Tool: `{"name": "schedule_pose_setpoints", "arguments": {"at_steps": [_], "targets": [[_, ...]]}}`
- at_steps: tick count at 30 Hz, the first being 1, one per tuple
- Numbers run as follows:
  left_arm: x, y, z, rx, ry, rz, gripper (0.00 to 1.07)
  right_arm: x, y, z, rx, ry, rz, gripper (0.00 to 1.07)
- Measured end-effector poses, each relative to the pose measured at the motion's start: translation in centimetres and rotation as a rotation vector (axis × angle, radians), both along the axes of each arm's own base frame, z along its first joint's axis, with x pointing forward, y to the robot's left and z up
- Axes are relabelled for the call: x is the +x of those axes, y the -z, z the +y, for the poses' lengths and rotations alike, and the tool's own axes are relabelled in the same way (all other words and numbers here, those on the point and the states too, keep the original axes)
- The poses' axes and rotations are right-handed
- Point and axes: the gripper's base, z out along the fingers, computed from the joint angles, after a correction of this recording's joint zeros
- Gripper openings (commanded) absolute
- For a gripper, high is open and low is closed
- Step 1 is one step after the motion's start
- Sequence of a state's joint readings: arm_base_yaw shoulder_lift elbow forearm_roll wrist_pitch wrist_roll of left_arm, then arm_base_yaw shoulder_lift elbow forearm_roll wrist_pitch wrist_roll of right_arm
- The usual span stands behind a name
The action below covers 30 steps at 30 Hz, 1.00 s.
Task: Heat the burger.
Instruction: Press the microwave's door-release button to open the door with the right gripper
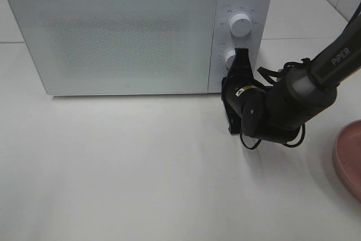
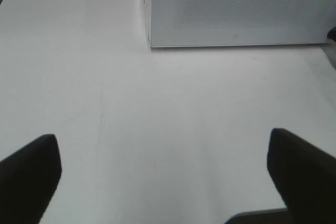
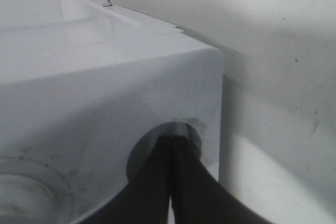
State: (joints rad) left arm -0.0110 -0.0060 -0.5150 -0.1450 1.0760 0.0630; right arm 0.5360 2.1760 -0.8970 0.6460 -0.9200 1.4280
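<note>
The burger is not in view. The white microwave [image 1: 124, 32] stands at the back of the table with its door closed; it also shows in the left wrist view [image 2: 236, 9] and the right wrist view [image 3: 105, 77]. My right gripper [image 1: 241, 56] is at the microwave's control panel. Its two fingers are pressed together, with their tips against the lower knob [image 1: 229, 58]. In the right wrist view the gripper [image 3: 171, 145] points into that round knob [image 3: 144, 153]. My left gripper [image 2: 163, 137] is open and empty above the bare table, in front of the microwave's left corner.
The upper knob [image 1: 241, 25] sits above the lower one. A pink round plate [image 1: 351, 156] lies at the right edge of the table, partly cut off. The right arm [image 1: 304, 88] stretches across the table's right side.
</note>
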Motion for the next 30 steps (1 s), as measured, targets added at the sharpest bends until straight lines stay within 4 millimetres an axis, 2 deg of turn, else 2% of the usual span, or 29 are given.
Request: {"name": "schedule_pose_setpoints", "arguments": {"at_steps": [30], "targets": [[0.00,0.00,0.00,0.000,0.000,0.000,1.00,0.60,0.00,0.55,-0.047,0.042,0.007,0.00]]}}
